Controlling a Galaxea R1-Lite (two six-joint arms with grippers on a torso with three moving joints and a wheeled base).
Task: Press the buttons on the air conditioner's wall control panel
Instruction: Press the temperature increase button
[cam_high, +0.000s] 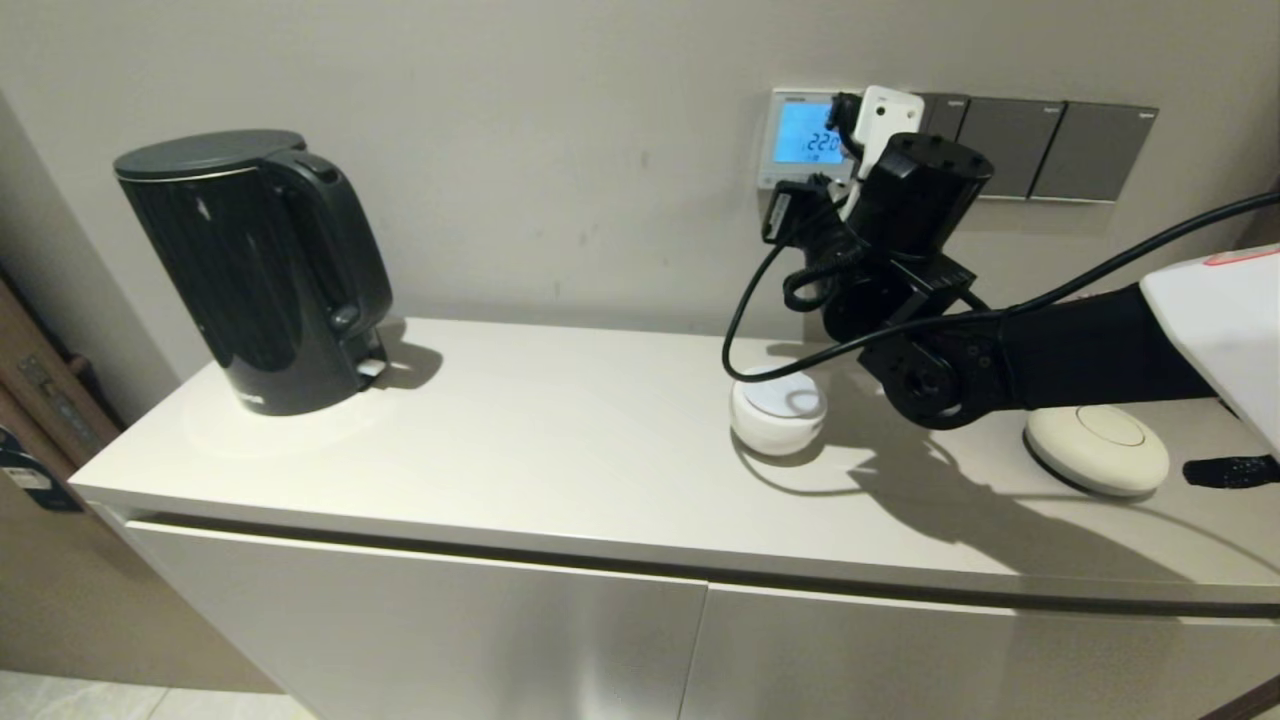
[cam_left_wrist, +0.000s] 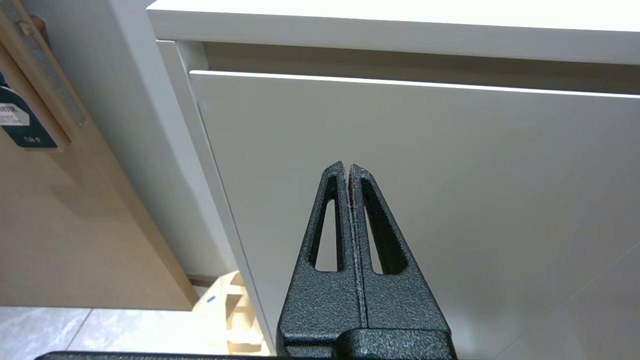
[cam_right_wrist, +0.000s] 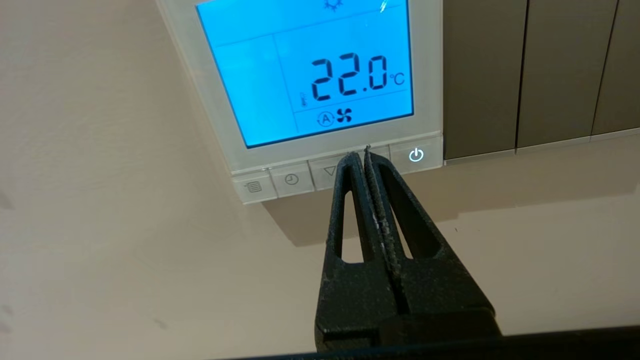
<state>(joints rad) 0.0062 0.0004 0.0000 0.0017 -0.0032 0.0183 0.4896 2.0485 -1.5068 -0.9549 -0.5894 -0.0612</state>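
The air conditioner's wall control panel (cam_high: 800, 135) is white-framed with a blue-lit screen reading 22.0 °C (cam_right_wrist: 427, 65). Its row of pale buttons (cam_right_wrist: 291, 179) runs along the bottom edge, with a lit power button (cam_right_wrist: 416, 155) at one end. My right gripper (cam_right_wrist: 360, 154) is shut and empty. Its tips rest on the button between the down-triangle button (cam_right_wrist: 327, 171) and the power button, hiding that button. In the head view my right arm's wrist (cam_high: 915, 190) covers the panel's right part. My left gripper (cam_left_wrist: 347, 167) is shut and empty, parked low before the cabinet door (cam_left_wrist: 450, 200).
Dark grey switch plates (cam_high: 1040, 150) sit right of the panel. On the white countertop (cam_high: 550, 430) stand a black kettle (cam_high: 260, 265) at the left, a round white base (cam_high: 778, 410) and a white oval disc (cam_high: 1097, 448) under my right arm. A black cable (cam_high: 740, 320) hangs from the wrist.
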